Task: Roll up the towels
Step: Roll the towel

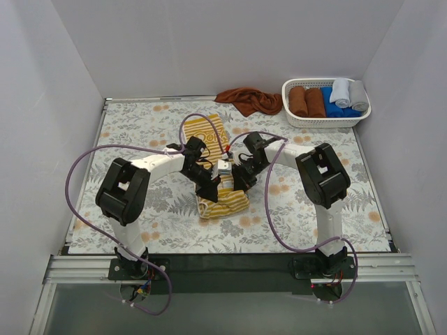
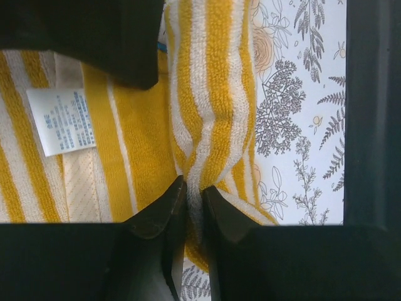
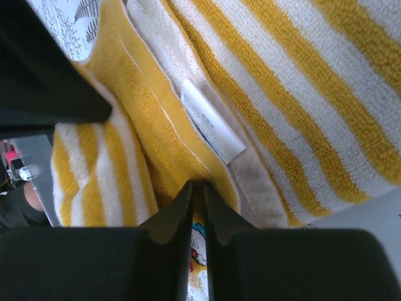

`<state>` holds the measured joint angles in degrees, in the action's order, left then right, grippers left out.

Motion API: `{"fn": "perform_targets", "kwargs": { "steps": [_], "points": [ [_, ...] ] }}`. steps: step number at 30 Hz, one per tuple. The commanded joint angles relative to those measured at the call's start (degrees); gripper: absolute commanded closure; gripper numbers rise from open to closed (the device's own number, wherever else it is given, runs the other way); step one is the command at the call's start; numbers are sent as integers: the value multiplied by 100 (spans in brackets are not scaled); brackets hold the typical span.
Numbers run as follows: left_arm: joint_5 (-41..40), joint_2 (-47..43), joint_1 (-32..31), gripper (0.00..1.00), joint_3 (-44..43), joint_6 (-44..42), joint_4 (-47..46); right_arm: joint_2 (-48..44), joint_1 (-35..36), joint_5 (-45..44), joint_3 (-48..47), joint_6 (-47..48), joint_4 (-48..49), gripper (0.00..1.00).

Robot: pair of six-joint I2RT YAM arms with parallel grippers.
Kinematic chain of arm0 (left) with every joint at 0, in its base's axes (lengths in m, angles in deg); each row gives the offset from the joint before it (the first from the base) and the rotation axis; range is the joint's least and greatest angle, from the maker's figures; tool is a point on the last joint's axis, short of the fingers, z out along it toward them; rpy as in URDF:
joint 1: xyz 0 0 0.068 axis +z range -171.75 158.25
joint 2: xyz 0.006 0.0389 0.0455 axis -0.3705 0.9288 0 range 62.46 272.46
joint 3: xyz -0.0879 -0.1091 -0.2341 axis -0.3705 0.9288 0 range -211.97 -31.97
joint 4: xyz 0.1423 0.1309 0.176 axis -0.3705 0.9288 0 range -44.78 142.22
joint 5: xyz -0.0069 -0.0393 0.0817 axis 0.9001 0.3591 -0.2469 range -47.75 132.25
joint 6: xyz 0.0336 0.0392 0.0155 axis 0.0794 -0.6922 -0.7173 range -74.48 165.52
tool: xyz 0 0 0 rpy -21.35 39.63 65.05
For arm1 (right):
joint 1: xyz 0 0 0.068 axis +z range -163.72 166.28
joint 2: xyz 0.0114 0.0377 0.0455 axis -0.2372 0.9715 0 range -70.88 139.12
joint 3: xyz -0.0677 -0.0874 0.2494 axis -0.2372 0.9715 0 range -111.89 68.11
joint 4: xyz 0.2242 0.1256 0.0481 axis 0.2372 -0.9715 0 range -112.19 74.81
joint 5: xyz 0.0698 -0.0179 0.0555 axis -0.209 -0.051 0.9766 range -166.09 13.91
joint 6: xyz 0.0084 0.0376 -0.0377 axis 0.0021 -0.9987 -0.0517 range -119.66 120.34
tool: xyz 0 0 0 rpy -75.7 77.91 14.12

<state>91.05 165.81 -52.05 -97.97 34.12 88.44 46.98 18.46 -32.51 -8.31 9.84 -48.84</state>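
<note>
- Here, the left gripper has its jaws pressed almost together, with a raised fold of the mustard-yellow striped towel pinched between the tips.
- Ahead of its fingertips the fold runs on as a thick striped ridge. In its wrist view, the towel lies flatter to the left of the ridge, with a white care label sewn on. The floral tablecloth shows bare to the right.
- The right gripper is likewise narrowed to a slit and clamps the towel's hemmed edge. The care label sits just ahead of its fingertips.
- In the top view the two grippers stand close together, tips angled toward each other, over the near part of the striped towel. That part is bunched into a loose roll just below them, and the far part lies flat beyond them.
- The rust-brown towel lies crumpled well beyond both grippers at the far edge of the table. Neither gripper touches it.
- Just beside that towel stands a white basket holding brown, blue and grey rolls, far out past the right gripper.
</note>
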Motion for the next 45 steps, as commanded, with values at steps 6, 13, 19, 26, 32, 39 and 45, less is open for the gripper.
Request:
{"fn": "perform_targets", "kwargs": {
  "steps": [6, 13, 19, 26, 32, 39, 45],
  "points": [
    [447, 246, 165, 83, -150, -504, 151, -641, -203, -648, -329, 413, -695, 69],
    [499, 422, 174, 81, -352, -609, 301, -1186, -739, -745, -347, 404, -792, 59],
    [491, 563, 183, 79, -502, -662, 424, -1564, -977, 132, -137, 492, -757, 30],
    [605, 1064, 262, 78, -862, -829, 661, -1521, -890, 749, 399, 360, -371, 29],
    [623, 1284, 438, 75, -950, -917, 731, -1143, -731, 1259, 717, 61, 122, 35],
    [675, 1416, 473, 69, -1091, -899, 810, -959, -407, 1084, 716, 52, 297, 39],
    [561, 1092, 622, 49, -968, -1013, 995, -668, -388, 741, 769, -71, 271, 99]
  ]
}}
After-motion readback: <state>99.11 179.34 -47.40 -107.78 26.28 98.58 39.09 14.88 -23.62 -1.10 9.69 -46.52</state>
